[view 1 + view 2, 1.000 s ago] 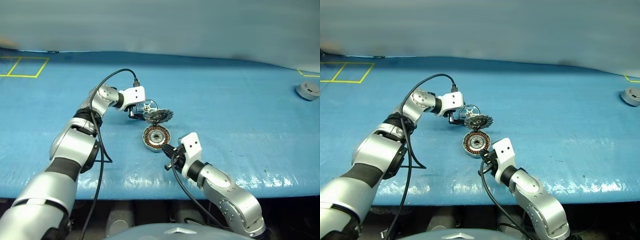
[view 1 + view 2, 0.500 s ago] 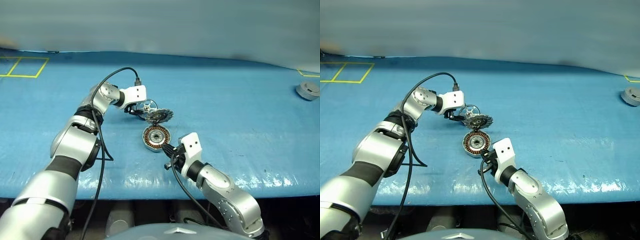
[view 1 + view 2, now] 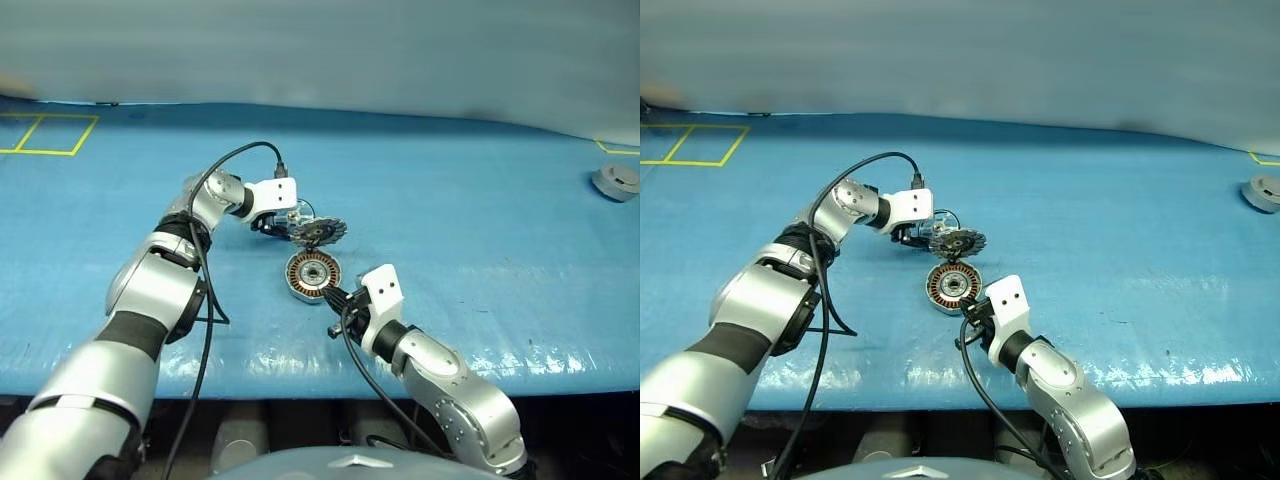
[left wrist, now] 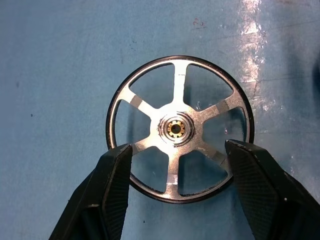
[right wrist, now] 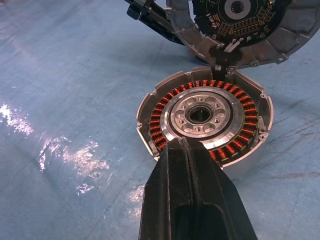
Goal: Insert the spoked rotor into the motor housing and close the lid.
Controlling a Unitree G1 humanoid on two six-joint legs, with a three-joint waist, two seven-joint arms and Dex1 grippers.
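The spoked rotor (image 4: 176,129), a shiny silver wheel, lies flat on the blue mat just behind the open lid. My left gripper (image 4: 177,147) reaches down over it, its two black fingers (image 4: 115,170) part open over the near part of the rim, not yet gripping it. The motor housing (image 3: 313,274) sits open on the mat, copper windings ringing a silver centre (image 5: 200,114). Its lid (image 3: 320,231) stands tilted up at the far edge, ribbed inner face (image 5: 235,20) showing. My right gripper (image 5: 182,145) is shut and empty, its tip at the housing's near rim.
A small round grey part (image 3: 615,180) lies at the far right of the blue table. Yellow tape lines (image 3: 40,135) mark the far left corner. A black cable (image 3: 215,165) loops over my left arm. The table's front edge runs just below my right arm.
My left gripper's fingers have partly closed in from wide open over the rotor's rim. The housing, lid and right arm have stayed put.
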